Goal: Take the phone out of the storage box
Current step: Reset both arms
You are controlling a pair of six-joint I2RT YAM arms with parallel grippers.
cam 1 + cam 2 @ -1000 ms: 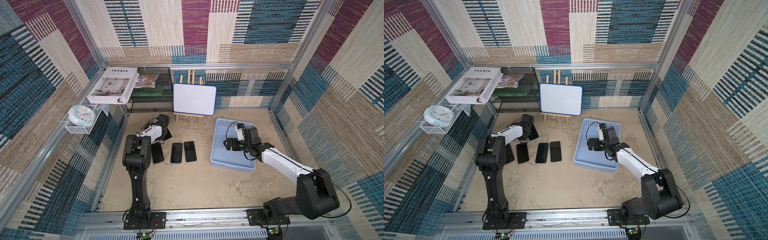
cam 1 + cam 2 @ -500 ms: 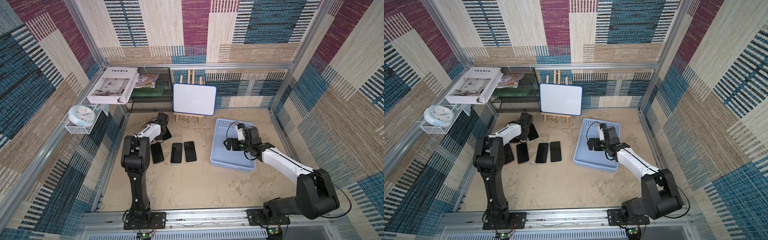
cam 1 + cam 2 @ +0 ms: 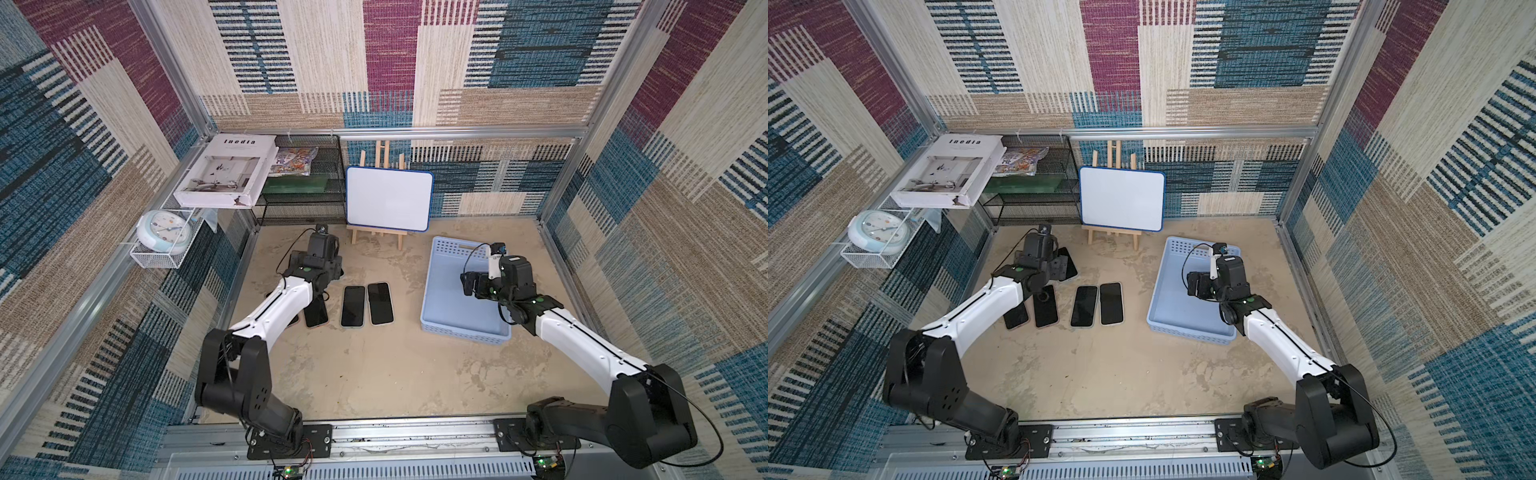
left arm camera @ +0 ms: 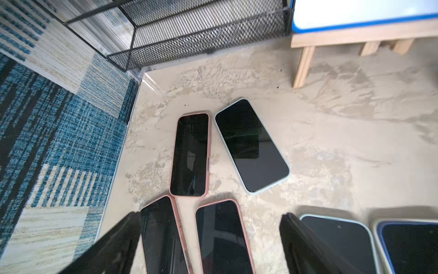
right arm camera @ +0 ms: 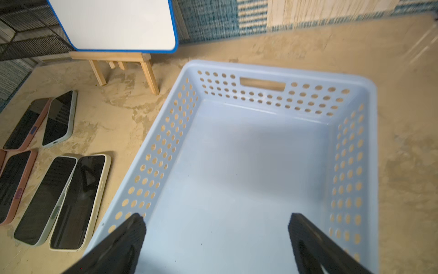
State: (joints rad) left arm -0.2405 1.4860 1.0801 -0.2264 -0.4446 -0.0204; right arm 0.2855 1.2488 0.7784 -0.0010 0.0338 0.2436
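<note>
Right gripper [image 5: 215, 218] hangs wide open and empty over pale blue perforated plastic storage box [image 5: 272, 70]; box floor shows bare. Left gripper [image 4: 209, 216] also spread, holding nothing. Black-screened phones [image 3: 352, 305] lie on beige worktop [image 3: 374, 374] left of box, long axes roughly near-far, nearest left arm.

Overall light: bright, even and diffuse in both top views.
Shadows: soft and short, lying under the phones [image 4: 189, 154] in the left wrist view.
Glare: the whiteboard [image 3: 388, 198] was almost blown out to plain white, and the phone screens carried dim reflections.
Blur: in the right wrist view the storage box [image 5: 260, 71] looked mostly sharp and the floor [image 5: 414, 47] only slightly soft.
Distortion: wide-angle bowing of the frame posts [image 3: 172, 66] towards the edges of the top views.
</note>
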